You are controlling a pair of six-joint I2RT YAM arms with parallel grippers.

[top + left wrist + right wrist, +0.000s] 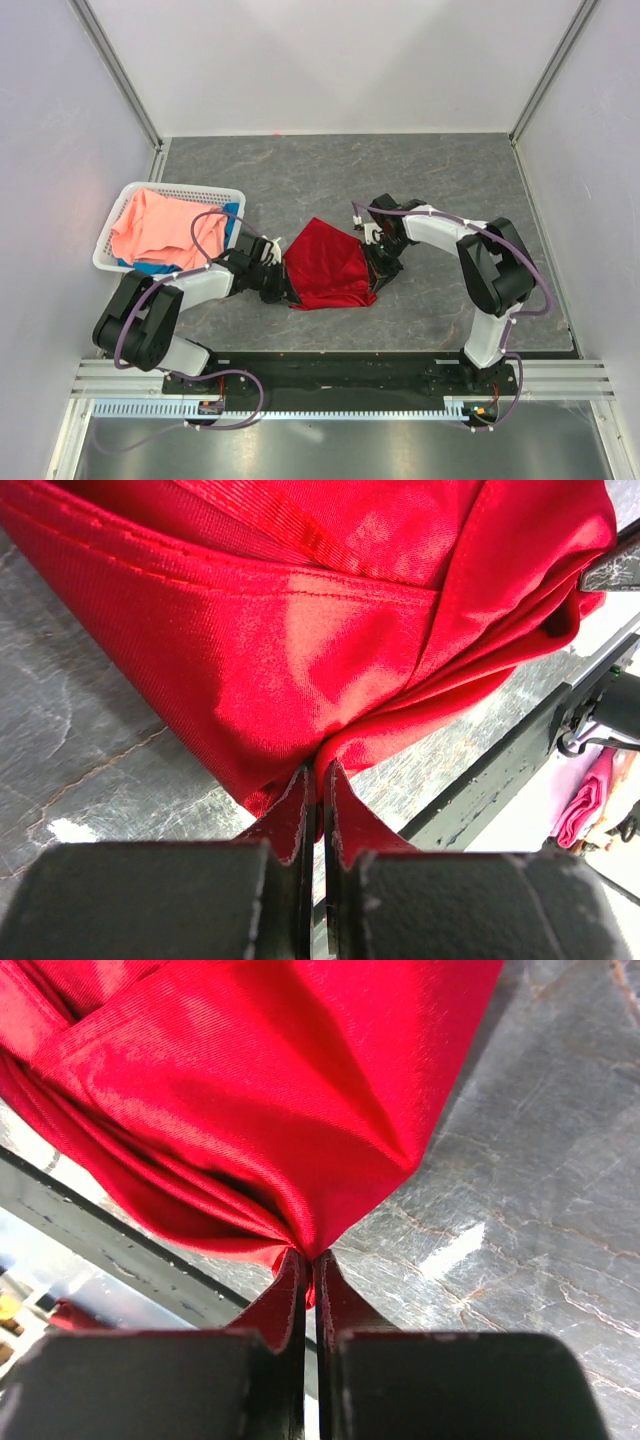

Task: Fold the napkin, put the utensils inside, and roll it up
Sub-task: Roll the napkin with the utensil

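A dark grey, stone-veined matte tabletop [440, 180] fills the middle of the enclosure. Behind it rises a plain white back wall panel [330, 60]. Plain white side wall panels [50, 150] flank it left and right, meeting slanting silver aluminium posts [116, 70] at its far corners. Along its near edge lies a flat black mounting plate [340, 372], then a ribbed silver aluminium rail [330, 408]. Soft light leaves pale glare patches [455, 1255] on it.

White slatted basket [185, 188] at left of grey marbled table [400, 170], salmon-pink cloth [160, 230] heaped over blue cloth [155, 267]
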